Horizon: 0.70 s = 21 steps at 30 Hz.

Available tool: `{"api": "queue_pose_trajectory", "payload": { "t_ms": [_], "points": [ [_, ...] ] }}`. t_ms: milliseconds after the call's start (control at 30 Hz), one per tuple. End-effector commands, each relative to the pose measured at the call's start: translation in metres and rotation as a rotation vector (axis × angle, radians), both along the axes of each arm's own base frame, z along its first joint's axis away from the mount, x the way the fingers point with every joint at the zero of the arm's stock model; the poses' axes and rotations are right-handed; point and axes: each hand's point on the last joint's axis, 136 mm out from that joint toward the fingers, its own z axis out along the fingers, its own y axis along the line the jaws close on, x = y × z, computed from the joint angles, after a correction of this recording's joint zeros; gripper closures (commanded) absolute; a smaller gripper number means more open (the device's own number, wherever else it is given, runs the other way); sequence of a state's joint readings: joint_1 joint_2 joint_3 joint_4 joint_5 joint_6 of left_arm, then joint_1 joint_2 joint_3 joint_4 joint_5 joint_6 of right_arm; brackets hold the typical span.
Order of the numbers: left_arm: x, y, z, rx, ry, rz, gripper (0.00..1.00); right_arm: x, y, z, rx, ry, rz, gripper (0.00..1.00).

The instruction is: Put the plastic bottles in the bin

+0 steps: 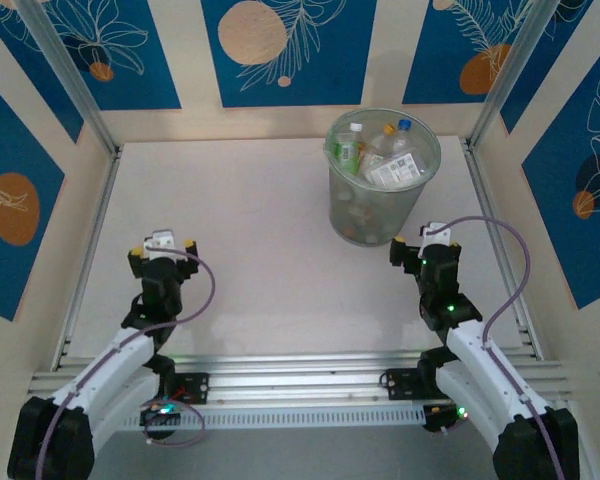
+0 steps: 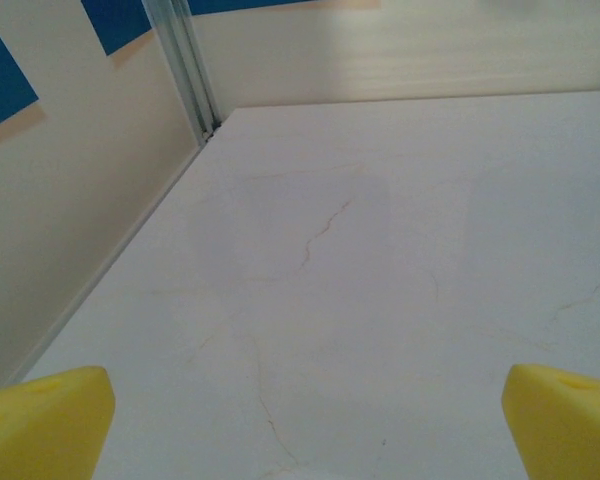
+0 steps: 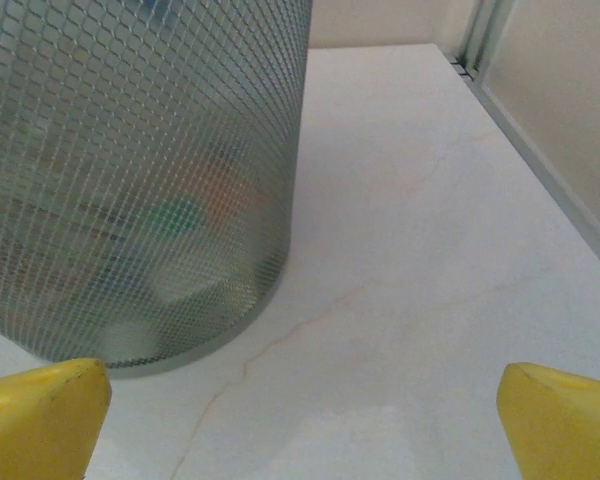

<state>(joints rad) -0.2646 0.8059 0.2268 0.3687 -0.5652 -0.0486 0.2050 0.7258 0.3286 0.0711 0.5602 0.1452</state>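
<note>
Bare white tabletop (image 1: 240, 230) spreads across the middle of the overhead view, and the mesh-patterned bin (image 1: 352, 205) stands upright at upper right. By that showing the sorting looks all but done, and the step in hand is judged to be a last check. To do it well, each arm would scan the table's corners for a stray bottle. The right arm should also draw clear without nudging the bin's wall, which stands near it.

The left gripper (image 1: 162, 248), at centre left of the overhead view, has its jaws spread wide with nothing between them. Its yellow fingertips (image 2: 40, 420) frame faintly veined table. The right gripper (image 1: 421, 236), at centre right, is equally wide and empty.

The bin sits just above and left of the right gripper, near but apart from it, and looms at upper left in the right wrist view (image 3: 140, 170). It stands well apart from the left gripper.

The plastic bottles (image 1: 390, 165) are heaped inside up to the rim, with white and blue caps on top. Orange and green blurs (image 3: 195, 215) show through the wall.
</note>
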Motion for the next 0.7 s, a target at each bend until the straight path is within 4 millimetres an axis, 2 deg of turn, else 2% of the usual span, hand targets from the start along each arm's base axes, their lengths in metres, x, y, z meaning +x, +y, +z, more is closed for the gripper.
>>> {"api": "queue_pose_trajectory", "payload": {
  "t_ms": [0, 233, 400, 667],
  "points": [
    [0.012, -0.005, 0.009, -0.029, -0.072, -0.068, 0.0, 0.015, 0.013, 0.019, 0.035, -0.119, 0.095, 0.01],
    [0.027, 0.002, -0.007, -0.039, -0.049, -0.08, 0.0, 0.026, 0.017, -0.001, 0.05, -0.104, 0.159, 0.01],
    [0.034, 0.005, -0.027, -0.046, -0.007, -0.083, 0.0, 0.033, 0.015, -0.015, 0.087, -0.096, 0.166, 0.01],
    [0.051, 0.003, -0.029, -0.057, -0.013, -0.127, 0.0, 0.045, 0.02, -0.029, 0.111, -0.062, 0.199, 0.01]
  ]
}}
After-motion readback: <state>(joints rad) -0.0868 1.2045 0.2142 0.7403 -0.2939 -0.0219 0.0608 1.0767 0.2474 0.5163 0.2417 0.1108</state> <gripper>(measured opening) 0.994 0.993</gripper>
